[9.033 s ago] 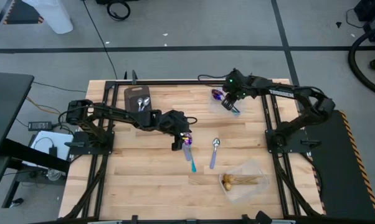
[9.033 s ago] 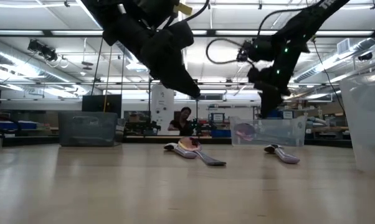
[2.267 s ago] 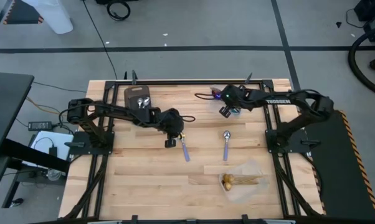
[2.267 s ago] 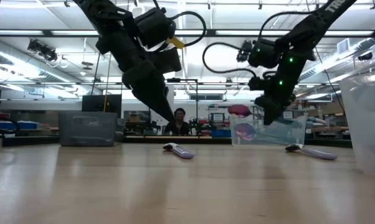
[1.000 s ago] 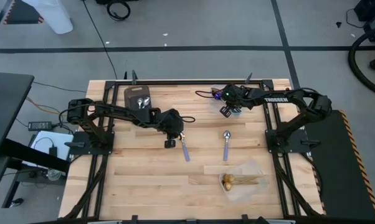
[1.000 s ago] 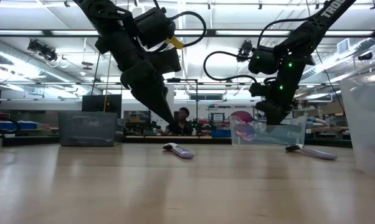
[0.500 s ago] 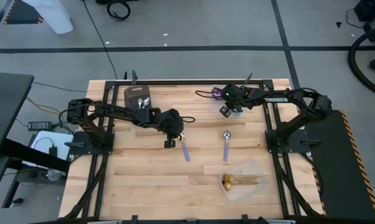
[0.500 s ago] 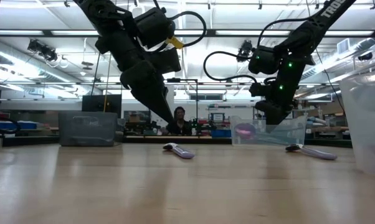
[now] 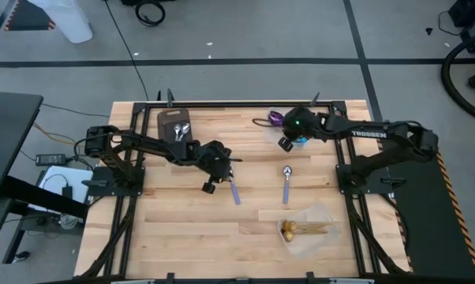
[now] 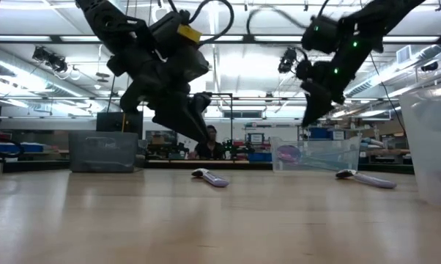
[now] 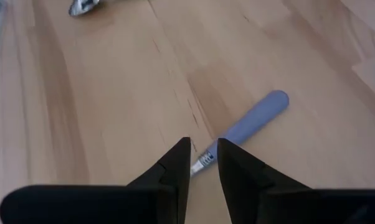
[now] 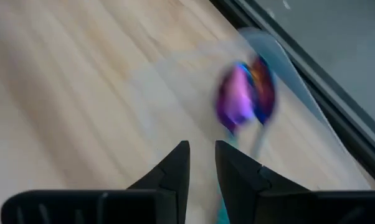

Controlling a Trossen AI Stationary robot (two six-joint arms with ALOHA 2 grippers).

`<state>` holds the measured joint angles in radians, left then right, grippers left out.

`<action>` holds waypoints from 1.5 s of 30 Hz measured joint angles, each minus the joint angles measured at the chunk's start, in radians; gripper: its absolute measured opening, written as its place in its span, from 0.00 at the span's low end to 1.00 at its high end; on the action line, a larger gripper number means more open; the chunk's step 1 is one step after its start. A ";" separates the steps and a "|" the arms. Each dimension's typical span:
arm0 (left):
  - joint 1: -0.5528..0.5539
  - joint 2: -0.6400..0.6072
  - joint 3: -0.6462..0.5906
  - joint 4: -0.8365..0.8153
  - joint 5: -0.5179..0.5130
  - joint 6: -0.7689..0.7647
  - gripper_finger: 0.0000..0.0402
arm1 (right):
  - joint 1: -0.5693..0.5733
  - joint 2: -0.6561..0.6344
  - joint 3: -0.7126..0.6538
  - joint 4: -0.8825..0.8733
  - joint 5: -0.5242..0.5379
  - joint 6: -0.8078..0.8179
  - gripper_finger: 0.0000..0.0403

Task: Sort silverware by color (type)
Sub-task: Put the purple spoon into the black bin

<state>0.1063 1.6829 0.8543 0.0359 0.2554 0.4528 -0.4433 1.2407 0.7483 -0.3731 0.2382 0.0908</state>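
Note:
A spoon with a lavender handle (image 9: 233, 189) (image 11: 256, 115) lies flat on the wood. My left gripper (image 9: 208, 187) (image 11: 204, 152) hovers just above its metal neck, clear of it in the low view (image 10: 206, 139), fingers drawn together to a slit. A second silver spoon (image 9: 286, 181) (image 10: 363, 178) lies flat to its right. Purple iridescent spoons (image 9: 275, 118) (image 12: 243, 99) lie in a clear container (image 10: 316, 155) at the far edge. My right gripper (image 9: 285, 144) (image 12: 202, 152) hangs raised on that container's near side, fingers close together and holding nothing.
A dark grey tray (image 9: 168, 117) near the far left holds silver spoons (image 9: 181, 130). A clear container (image 9: 320, 214) near the near right edge holds gold spoons (image 9: 301, 229). Bare wood lies between the two loose spoons and along the near side.
The purple spoon that hung at my right gripper above the clear container dropped into it and lies there. My right gripper then rose. My left gripper shifted slightly toward the table's near-left and tipped, still above the lavender-handled spoon, which stayed put.

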 joint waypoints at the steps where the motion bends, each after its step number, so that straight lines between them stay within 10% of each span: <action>1: -0.005 0.002 0.000 0.005 0.000 0.005 0.22 | 0.024 -0.007 0.000 0.014 0.000 0.003 0.22; 23: -0.050 0.163 0.194 -0.251 -0.143 0.015 0.23 | 0.479 0.108 0.000 0.165 0.194 0.118 0.22; 36: -0.068 0.163 0.194 -0.206 -0.137 0.105 0.45 | 0.508 0.108 0.000 0.141 0.292 0.124 0.21; 45: -0.081 0.170 0.194 -0.079 -0.139 -0.226 0.42 | 0.508 0.108 0.000 0.139 0.293 0.128 0.21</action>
<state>0.0252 1.8528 1.0485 -0.0428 0.1166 0.2268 0.0650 1.3483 0.7483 -0.2340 0.5312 0.2188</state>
